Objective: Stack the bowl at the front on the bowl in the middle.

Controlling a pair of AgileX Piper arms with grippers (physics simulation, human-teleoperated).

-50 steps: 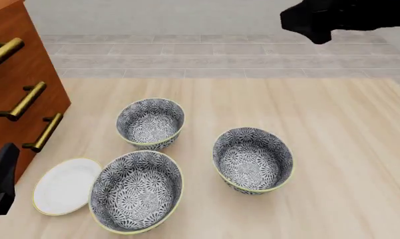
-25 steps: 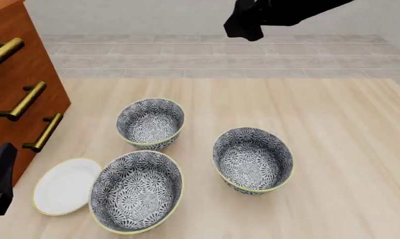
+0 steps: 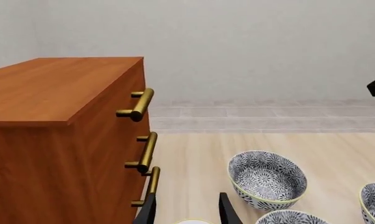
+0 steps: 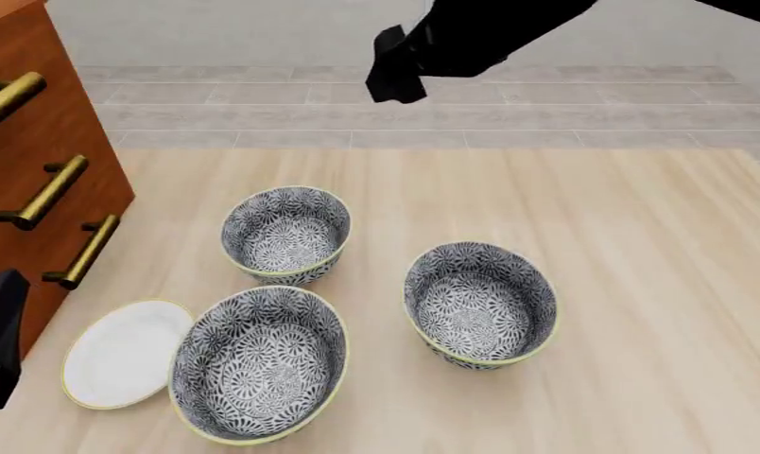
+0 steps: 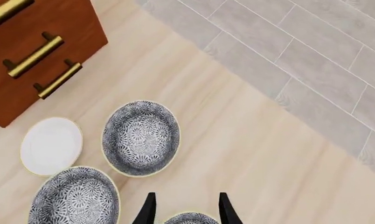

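The bowl at the front (image 4: 481,303) stands left of centre on the table, deep, grey-and-white floral with a pale-yellow rim. The bowl in the middle (image 4: 285,232) is its twin, nearer and to the right. My right arm (image 4: 481,33) hangs high over the table's far side. In its wrist view my right gripper (image 5: 186,212) is open and empty, high above the middle bowl's rim (image 5: 189,218), with the front bowl farther off. My left gripper (image 3: 187,212) is open and empty, low at the near left beside the cabinet; the front bowl lies ahead of it.
A wider-looking bowl (image 4: 260,364) of the same pattern sits at the near left, with a flat white plate (image 4: 122,352) beside it. A wooden cabinet (image 4: 33,180) with brass handles (image 4: 43,194) fills the left edge. Grey tiled floor (image 4: 354,104) lies beyond the table's far edge.
My right arm has swept leftward across the top of the front view, from the far right toward the centre. The left gripper and all bowls have stayed put.
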